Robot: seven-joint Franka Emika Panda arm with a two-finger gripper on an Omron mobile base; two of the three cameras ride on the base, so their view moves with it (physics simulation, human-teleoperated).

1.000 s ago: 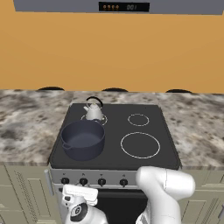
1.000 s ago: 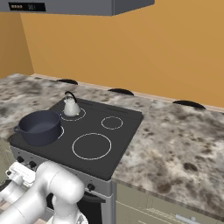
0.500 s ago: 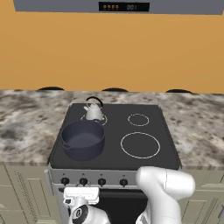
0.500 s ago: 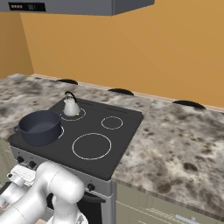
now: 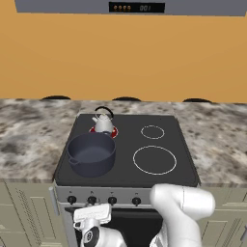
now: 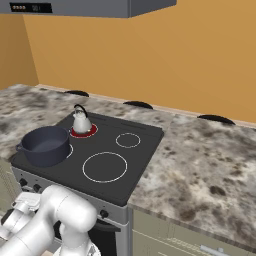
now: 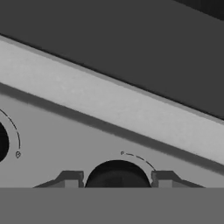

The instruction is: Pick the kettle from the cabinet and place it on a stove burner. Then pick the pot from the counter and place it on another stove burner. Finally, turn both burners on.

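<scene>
1. The burner under the kettle now glows red around the kettle's base; in both earlier pairs of base views that ring was not lit. The red patch also shows in the right base view, beneath the kettle on the rear left ring.
2. The white hand in front of the knob row sits slightly differently in the left base view than a second ago, just below the second knob from the left.
</scene>
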